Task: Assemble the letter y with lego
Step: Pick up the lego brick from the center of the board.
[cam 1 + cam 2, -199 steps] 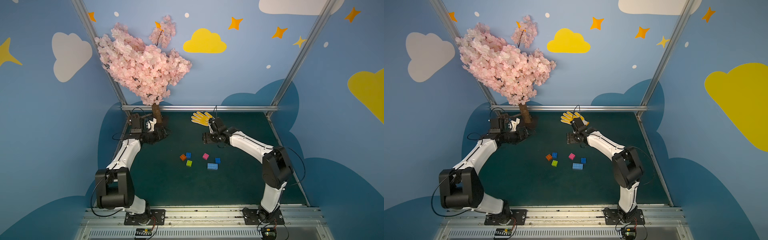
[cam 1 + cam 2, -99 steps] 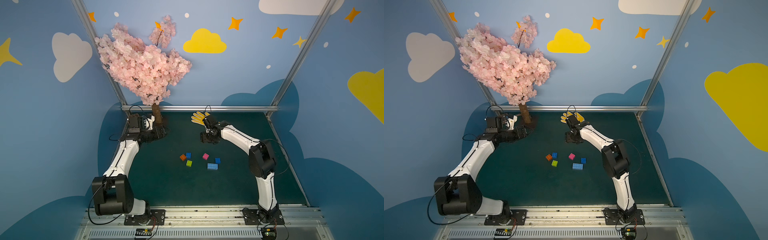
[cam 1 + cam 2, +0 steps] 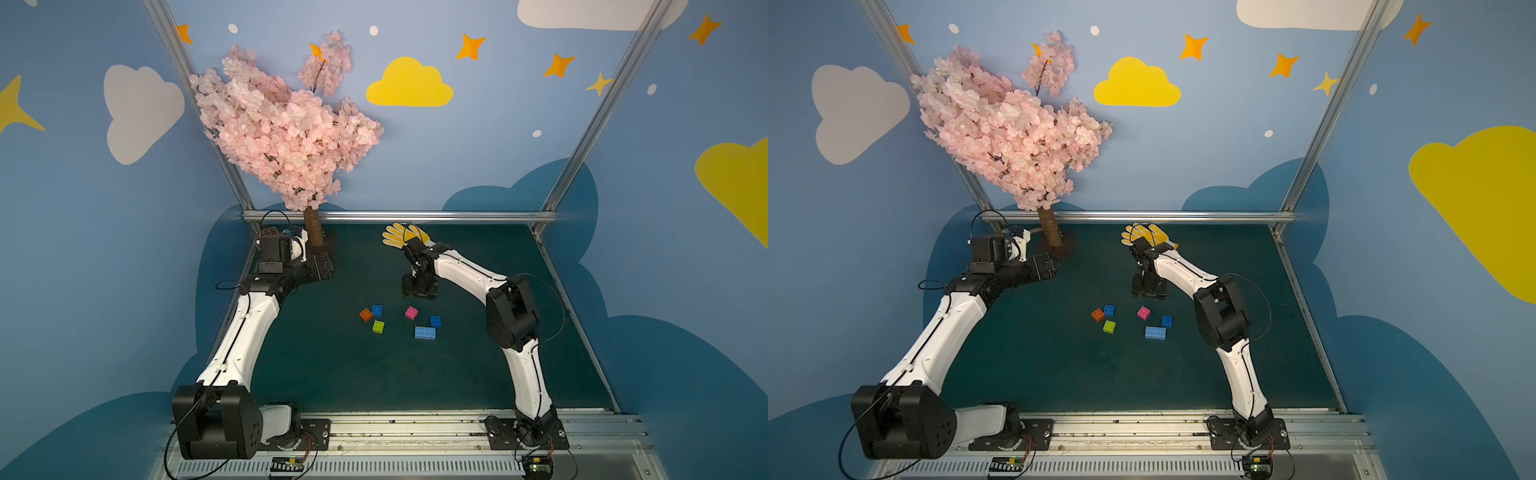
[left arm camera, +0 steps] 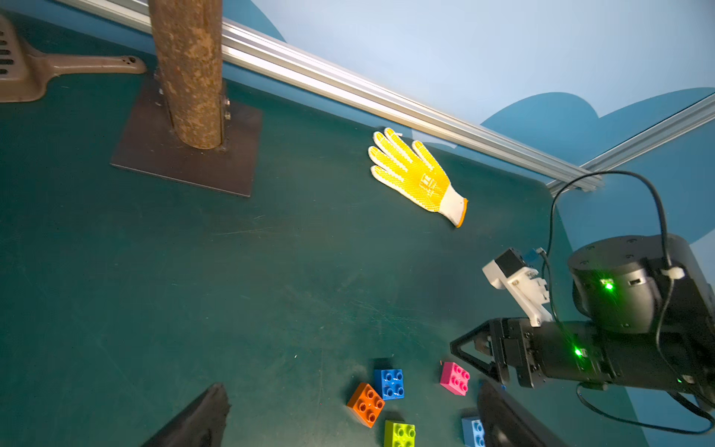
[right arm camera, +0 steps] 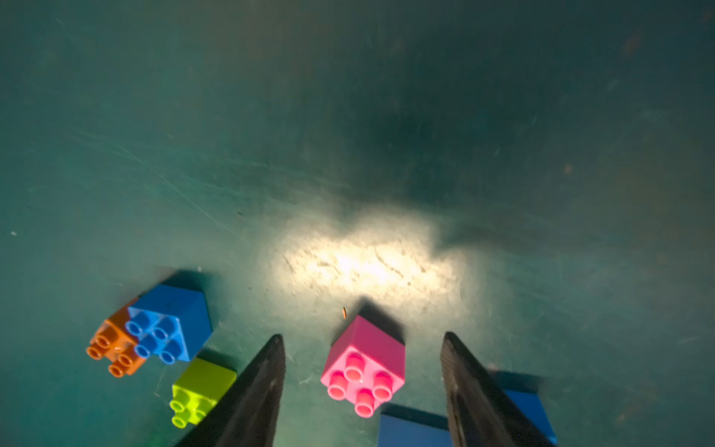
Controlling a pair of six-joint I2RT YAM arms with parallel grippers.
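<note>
The right arm has been swung away from the yellow dotted fabric glove (image 3: 399, 237) and brought down toward the lego. The right pincer (image 3: 419, 294) is now held just over the pink square plastic brick (image 5: 363, 363). Its jaws have been narrowed but are kept apart, with a gap seen on each side and nothing gripped. The left pincer (image 3: 330, 266) has been drawn in beside the brown trunk of the pink blossom tree (image 3: 312, 226), with its jaws spread wide and empty.

A first pick is judged to be lined up. The letter y is not begun, and all six bricks are left loose mid-counter. The orange square brick (image 3: 365, 314) is pressed close to a dark blue square brick (image 3: 377, 310), and the lime green square brick (image 3: 378, 326) is set just beside them. The second dark blue square brick (image 3: 435, 320) and the longer light blue brick (image 3: 425, 333) are found near the pink one.

Glossy hard plastic and round raised studs are shown on every brick. The dark green counter (image 3: 332, 374) is seen matte and scuffed.
</note>
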